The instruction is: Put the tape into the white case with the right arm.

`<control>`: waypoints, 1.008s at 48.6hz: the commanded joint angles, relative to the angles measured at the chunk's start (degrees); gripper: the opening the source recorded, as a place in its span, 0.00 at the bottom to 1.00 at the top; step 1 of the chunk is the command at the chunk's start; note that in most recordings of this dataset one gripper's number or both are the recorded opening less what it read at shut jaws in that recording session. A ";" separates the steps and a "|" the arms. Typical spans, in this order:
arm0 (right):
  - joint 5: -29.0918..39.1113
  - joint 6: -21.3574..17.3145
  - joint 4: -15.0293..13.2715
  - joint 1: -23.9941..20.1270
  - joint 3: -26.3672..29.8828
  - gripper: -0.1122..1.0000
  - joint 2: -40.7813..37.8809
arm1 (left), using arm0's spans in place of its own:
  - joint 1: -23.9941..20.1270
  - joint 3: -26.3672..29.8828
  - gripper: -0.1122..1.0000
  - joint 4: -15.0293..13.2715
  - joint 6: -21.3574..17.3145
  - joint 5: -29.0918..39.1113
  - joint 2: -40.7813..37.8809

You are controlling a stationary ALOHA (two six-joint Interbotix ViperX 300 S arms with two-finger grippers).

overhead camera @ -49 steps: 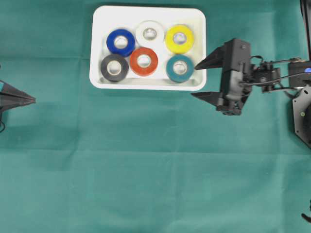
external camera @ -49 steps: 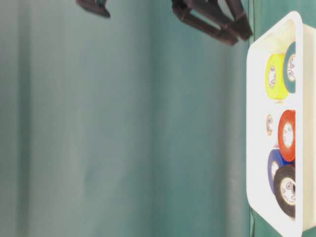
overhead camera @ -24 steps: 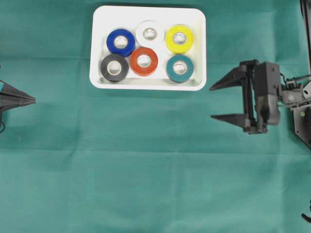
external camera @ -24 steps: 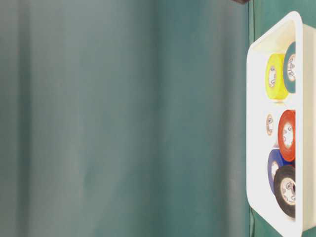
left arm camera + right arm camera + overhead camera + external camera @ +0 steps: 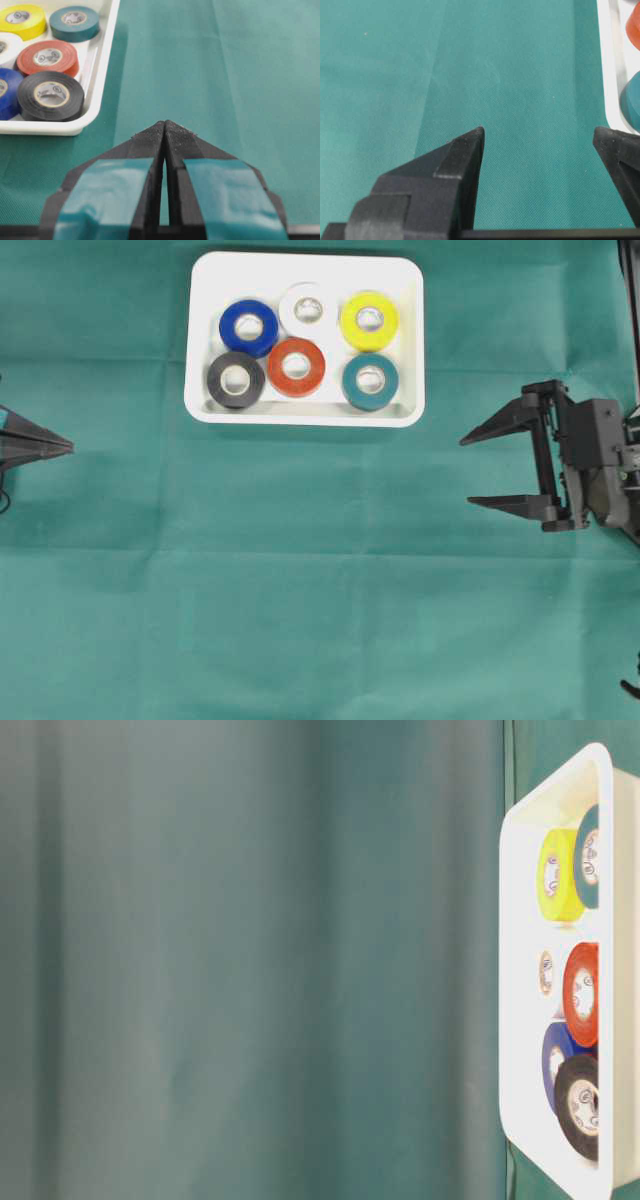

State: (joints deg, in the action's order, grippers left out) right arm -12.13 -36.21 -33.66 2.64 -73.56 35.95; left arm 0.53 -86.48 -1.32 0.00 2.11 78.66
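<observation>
R gripper (image 5: 485, 469) has pulled back from the white case (image 5: 305, 412) toward the right edge, now well apart from it, jaws wide, nothing in them. All six tape rolls sit inside the case, incl. the teal roll (image 5: 370, 380) at its near-right corner. No tape left on the cloth, so task looks done. L gripper (image 5: 60, 446) closed, far left of the case.

right arm (image 5: 600, 465): enters from 3 o'clock edge of overhead view, wrist slanting down | right gripper (image 5: 480, 470): jaws spread wide, tips pointing to 9 o'clock, nothing between them | left gripper (image 5: 60, 446): at 9 o'clock edge, jaws pressed together, tip pointing to 3 o'clock, holding nothing
</observation>
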 commanded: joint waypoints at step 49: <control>-0.18 0.18 -1.67 -0.18 -8.96 0.69 25.93 | -0.09 0.79 0.10 0.09 -0.26 -0.26 -0.53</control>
State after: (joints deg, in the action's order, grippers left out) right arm -12.13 -36.04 -35.24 2.55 -82.62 61.17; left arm 0.53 -86.48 -1.23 -0.18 2.11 78.66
